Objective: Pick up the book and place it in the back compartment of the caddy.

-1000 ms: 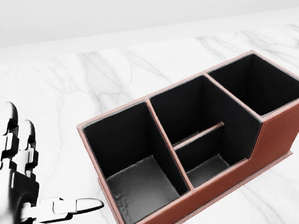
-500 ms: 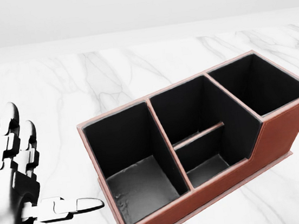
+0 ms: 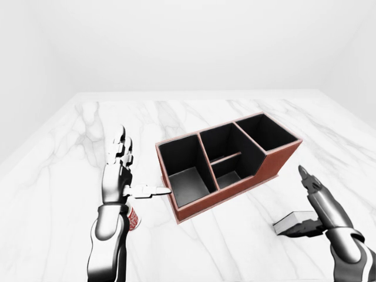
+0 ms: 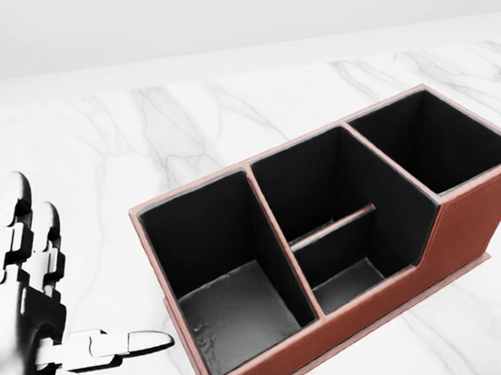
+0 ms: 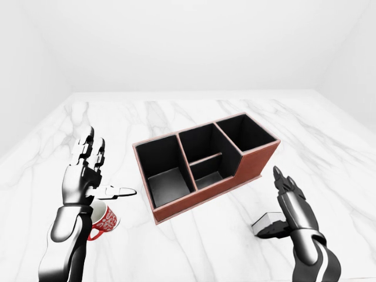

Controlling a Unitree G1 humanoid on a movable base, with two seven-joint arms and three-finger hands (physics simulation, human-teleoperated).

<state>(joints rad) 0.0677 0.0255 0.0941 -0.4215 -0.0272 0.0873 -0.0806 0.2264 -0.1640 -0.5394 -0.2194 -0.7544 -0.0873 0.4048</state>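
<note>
A: where's the book?
B: the flat pale grey book lies on the white marble table, bottom right, near the red-brown leather caddy. Right hand fingers together beside it, not gripping. Left hand splayed.

All three views are looking down from the robot's head across the white marble worktop. The head view is sitting closest, with the red-brown leather compartmented caddy filling most of it. The left-eye and right-eye views are framing a wider area and sharing the caddy, both arms and the worktop, offset sideways.
</note>
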